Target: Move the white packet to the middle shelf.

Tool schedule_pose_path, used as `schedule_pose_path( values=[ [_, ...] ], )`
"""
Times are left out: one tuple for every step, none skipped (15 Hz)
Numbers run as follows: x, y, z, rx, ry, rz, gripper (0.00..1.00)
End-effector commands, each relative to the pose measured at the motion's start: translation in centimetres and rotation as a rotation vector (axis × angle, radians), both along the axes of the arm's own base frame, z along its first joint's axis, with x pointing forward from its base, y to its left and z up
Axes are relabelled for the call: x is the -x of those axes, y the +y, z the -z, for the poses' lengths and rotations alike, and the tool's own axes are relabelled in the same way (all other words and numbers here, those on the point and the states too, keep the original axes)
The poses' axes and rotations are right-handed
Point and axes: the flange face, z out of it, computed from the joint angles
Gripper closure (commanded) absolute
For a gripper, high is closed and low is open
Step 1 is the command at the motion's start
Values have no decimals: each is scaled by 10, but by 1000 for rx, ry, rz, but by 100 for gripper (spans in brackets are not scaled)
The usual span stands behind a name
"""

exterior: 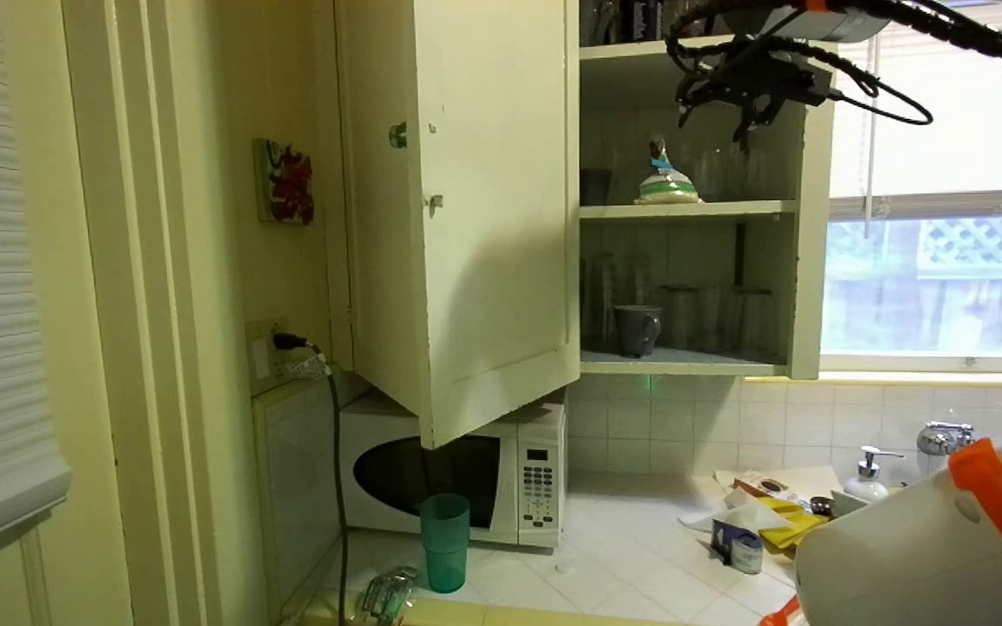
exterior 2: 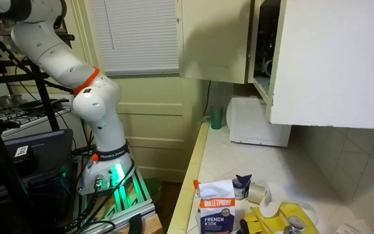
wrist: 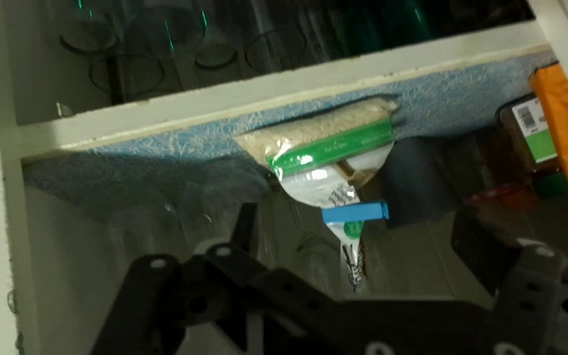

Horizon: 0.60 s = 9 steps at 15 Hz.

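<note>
The white packet (exterior: 668, 184) stands on the middle shelf (exterior: 710, 209) of the open cupboard. It has a green band, a blue clip and a narrow twisted top. In the wrist view, which stands upside down, the packet (wrist: 331, 153) sits on the blue shelf liner (wrist: 190, 140) with its top pointing down the picture. My gripper (exterior: 711, 129) is open and empty, above and slightly to the right of the packet in that exterior view. In the wrist view the gripper (wrist: 355, 217) has its fingers spread on either side of the packet's top, apart from it.
The cupboard door (exterior: 501, 200) stands open. Clear glasses (wrist: 141, 197) and a dark cup (wrist: 414, 182) stand near the packet. An orange bag (wrist: 567, 148) is at the wrist view's right. A grey mug (exterior: 637, 330) stands on the shelf below. A coffee bag (exterior 2: 217, 208) is on the counter.
</note>
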Motion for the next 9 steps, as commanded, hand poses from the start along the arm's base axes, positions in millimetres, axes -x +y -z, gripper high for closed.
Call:
schedule_pose_path(
  values=[
    [11,12,11,-35,123,-62,0],
    [13,15,13,-45,155,-71,0],
    [15,17,17,-47,177,-75,0],
    [17,19,20,-49,199,-84,0],
    [18,21,24,-56,228,-97,0],
    [19,22,27,-58,250,-107,0],
    [18,23,31,-60,268,-114,0],
    [11,20,22,-64,223,-86,0],
    [11,21,24,-65,234,-92,0]
  ],
)
